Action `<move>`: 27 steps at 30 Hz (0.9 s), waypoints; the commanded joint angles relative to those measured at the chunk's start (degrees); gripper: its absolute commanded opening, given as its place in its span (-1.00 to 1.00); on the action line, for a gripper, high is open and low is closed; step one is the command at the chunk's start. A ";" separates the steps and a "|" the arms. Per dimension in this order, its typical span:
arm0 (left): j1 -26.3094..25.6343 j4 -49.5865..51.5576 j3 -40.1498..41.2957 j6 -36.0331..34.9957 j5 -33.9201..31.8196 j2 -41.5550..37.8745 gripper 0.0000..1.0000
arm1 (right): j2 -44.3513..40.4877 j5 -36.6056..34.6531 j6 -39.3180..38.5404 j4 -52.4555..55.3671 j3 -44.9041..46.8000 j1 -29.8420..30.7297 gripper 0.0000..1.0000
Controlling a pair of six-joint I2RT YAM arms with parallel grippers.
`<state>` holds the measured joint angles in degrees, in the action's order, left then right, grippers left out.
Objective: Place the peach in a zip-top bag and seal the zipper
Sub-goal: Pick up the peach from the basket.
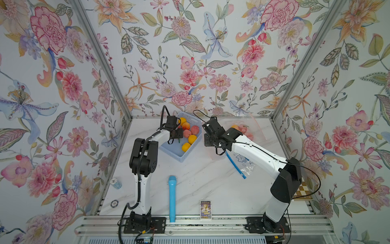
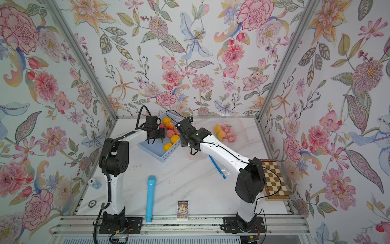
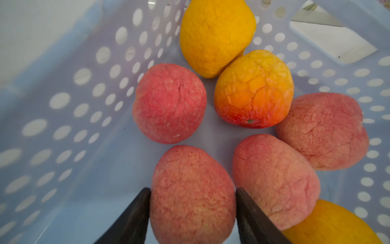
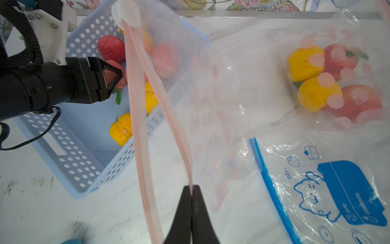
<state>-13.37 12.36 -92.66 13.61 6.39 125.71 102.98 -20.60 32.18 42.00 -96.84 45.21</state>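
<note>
Peach is clasped on both flanks by the left gripper inside the basket at the bench's far edge, long axis aligned with the fingers, narrower end pointed away. The pink zipper of the zip-top bag is pinched in the clenched right gripper.

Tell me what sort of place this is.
Probably a robot test booth, not a home: a left arm and right arm bolted to an aluminium rail, floral-papered panels boxing in a marble-look tabletop, and stray props like a chessboard and a poker chip.
</note>
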 commanded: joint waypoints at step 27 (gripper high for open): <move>-6.18 -27.25 36.22 14.81 16.28 -45.83 -0.28 | -0.24 16.83 0.98 -9.16 4.28 -5.87 -1.00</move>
<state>-17.65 -9.74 -58.72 25.39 20.03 82.30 103.83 -7.01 32.40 35.22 -93.58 39.57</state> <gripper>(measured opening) 0.534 0.050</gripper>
